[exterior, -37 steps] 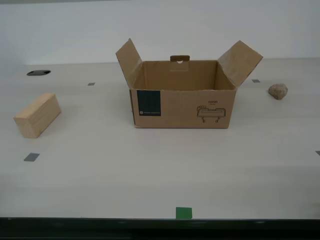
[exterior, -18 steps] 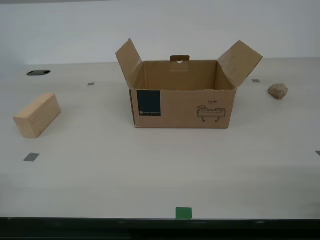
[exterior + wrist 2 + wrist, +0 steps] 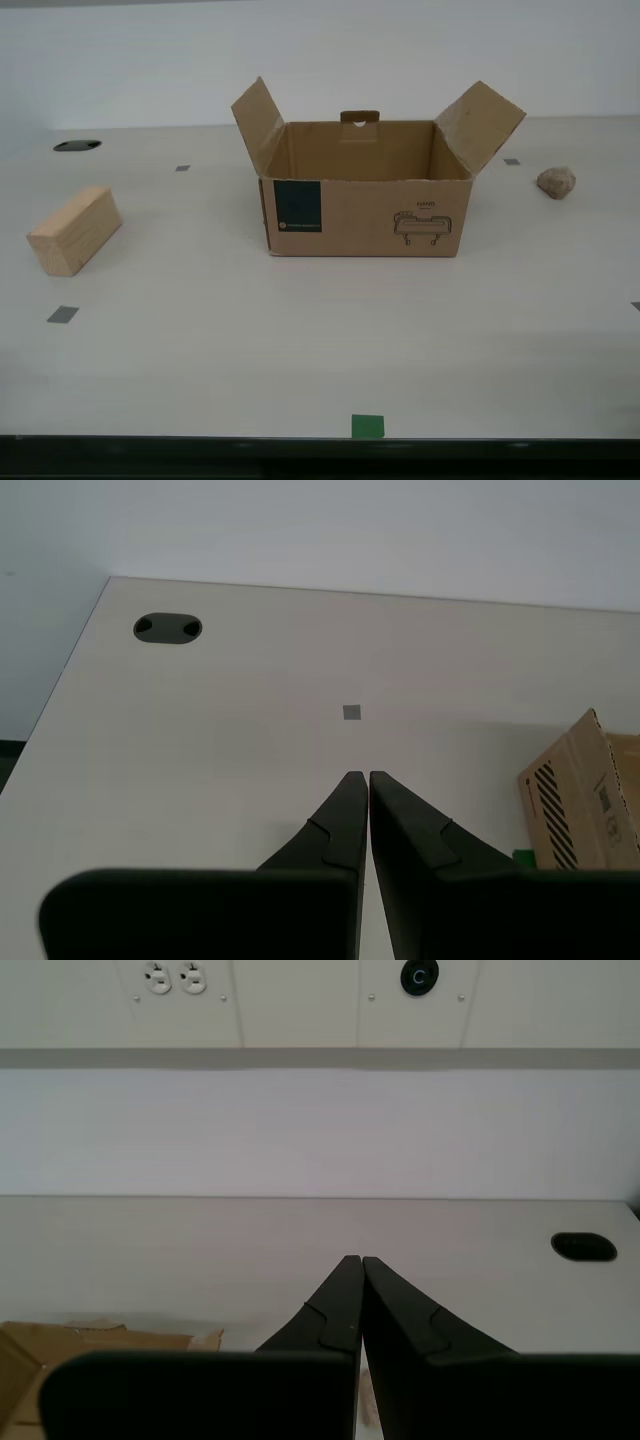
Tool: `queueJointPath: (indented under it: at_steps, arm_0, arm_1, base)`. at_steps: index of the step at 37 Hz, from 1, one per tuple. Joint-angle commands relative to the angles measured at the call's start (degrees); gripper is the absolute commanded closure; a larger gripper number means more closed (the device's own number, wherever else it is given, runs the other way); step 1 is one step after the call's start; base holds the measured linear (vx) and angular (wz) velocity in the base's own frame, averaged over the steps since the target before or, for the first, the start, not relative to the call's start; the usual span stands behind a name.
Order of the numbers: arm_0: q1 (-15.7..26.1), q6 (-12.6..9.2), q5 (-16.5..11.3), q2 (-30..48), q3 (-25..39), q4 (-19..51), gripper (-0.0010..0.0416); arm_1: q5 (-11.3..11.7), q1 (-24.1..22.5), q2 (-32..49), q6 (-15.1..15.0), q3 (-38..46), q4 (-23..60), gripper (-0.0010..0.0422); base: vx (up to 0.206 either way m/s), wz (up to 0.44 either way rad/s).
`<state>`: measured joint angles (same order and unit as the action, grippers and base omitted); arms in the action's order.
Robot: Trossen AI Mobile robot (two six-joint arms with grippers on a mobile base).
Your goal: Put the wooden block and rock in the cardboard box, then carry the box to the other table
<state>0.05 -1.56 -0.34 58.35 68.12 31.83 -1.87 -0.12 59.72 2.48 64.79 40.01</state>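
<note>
Risks first, as a judgement only. With the rock [image 3: 556, 182], small and lumpy: may slip or roll out from between the tips if gripped off its middle. With the wooden block [image 3: 75, 230], lying askew: may turn on the smooth worktop [image 3: 300, 340] if not gripped squarely across its narrow side. With the cardboard box [image 3: 365, 215]: probably light, so could slide or tip if an arm strikes one of the two side flaps, which stand up and lean outward.

Placed now in the exterior view: block at middle left, box open at centre, rock at right a little above the middle, each well apart from the others. Nothing inside the box, as far as visible.

My first pincer [image 3: 354, 1260]: tips closed together, nothing between them. My second pincer [image 3: 360, 776]: the same, closed and empty.

Counted: one block, one rock, one box, two pincers. No second table in view.
</note>
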Motion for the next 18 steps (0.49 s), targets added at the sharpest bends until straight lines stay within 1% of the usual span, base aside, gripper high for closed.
queueJointPath:
  at_steps: [1,7,13,18]
  arm_0:
    - [0.04,-0.17,0.00,-0.02,1.66,3.26,0.0406]
    - [0.04,-1.03,0.00,-0.02,4.20,8.33,0.0406]
    - [0.04,-1.05,0.00,0.72,6.75,13.29,0.0406]
    - [0.04,-1.40,0.00,2.73,10.03,19.37,0.0406]
  arm_1:
    - [-0.26,-0.02,0.00,-0.04,1.90,2.69,0.0412]
    - [-0.26,-0.02,0.02,-0.61,4.90,6.40,0.0412]
    - [-0.26,-0.02,0.04,-0.63,7.17,9.62,0.0412]
    - [-0.26,-0.02,1.11,-0.63,9.22,13.68,0.0412]
  base:
    - [0.000,0.000]
    - [0.000,0.000]
    - [0.000,0.000]
    - [0.000,0.000]
